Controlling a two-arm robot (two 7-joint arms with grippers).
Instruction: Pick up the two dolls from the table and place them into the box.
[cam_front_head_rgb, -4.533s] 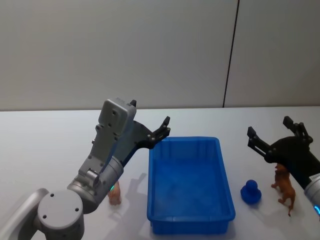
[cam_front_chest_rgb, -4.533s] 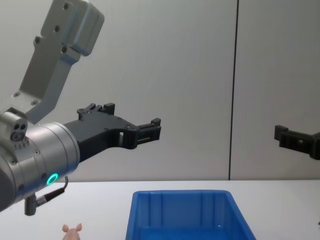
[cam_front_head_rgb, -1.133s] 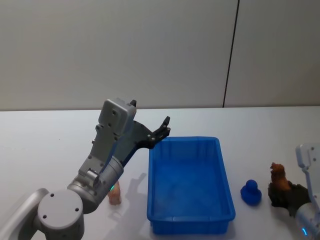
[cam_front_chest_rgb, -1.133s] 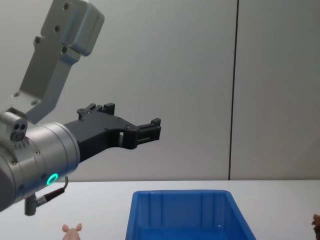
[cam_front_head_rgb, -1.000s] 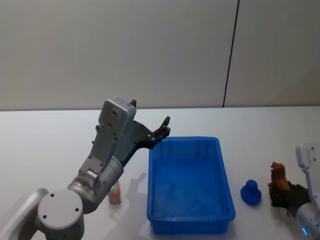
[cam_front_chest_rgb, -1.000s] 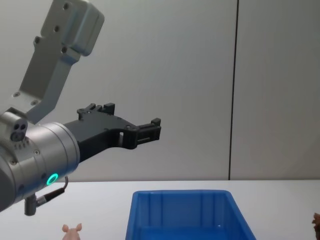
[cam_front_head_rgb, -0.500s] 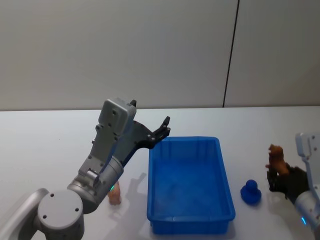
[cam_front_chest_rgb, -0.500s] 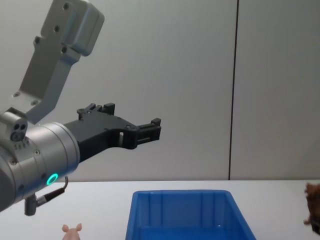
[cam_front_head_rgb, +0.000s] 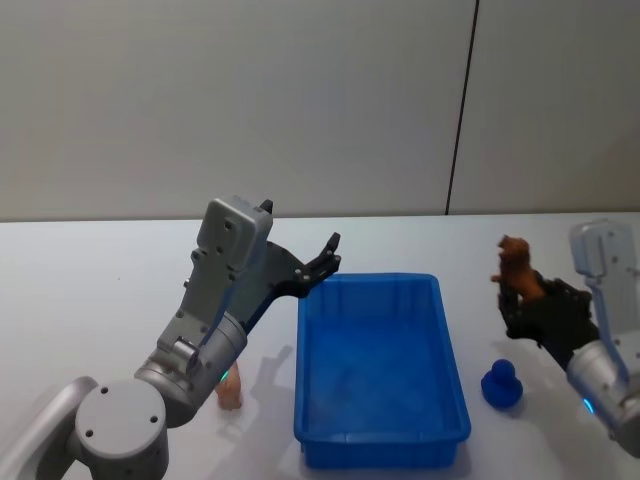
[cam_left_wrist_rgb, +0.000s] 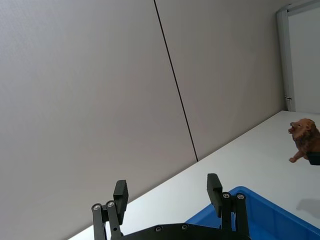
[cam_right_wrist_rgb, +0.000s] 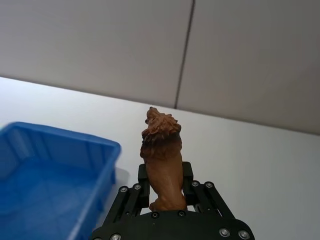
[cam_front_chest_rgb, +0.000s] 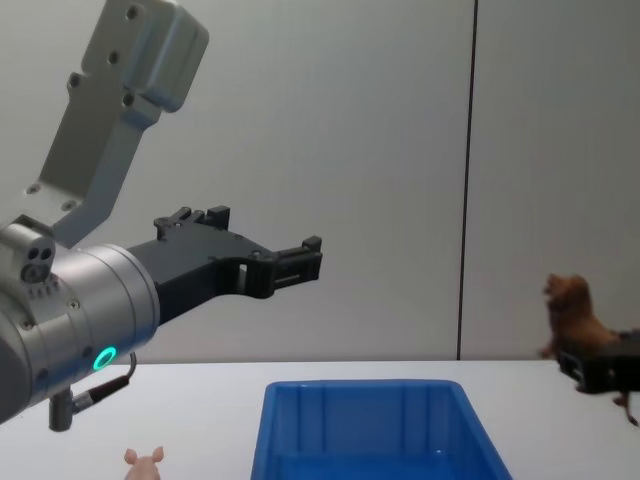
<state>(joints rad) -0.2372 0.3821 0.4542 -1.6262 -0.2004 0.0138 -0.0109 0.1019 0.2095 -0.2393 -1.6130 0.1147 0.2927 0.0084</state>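
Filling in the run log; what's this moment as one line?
right gripper: shut on brown doll, held above table beside box | left gripper: open, raised | pink doll: on table | box: empty

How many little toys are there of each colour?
Pink: 1, the pink doll on the table.
Brown: 1, the brown doll in the right gripper.
Blue: 1, the blue toy beside the box.
Total: 3

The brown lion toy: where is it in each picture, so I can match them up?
Head view: brown doll raised at right, beside the blue box.
Chest view: doll at right edge, higher than the box.
Left wrist view: doll far right, beyond the box.
Right wrist view: doll centre, upright in the jaws.
Shared landmark: the blue box.
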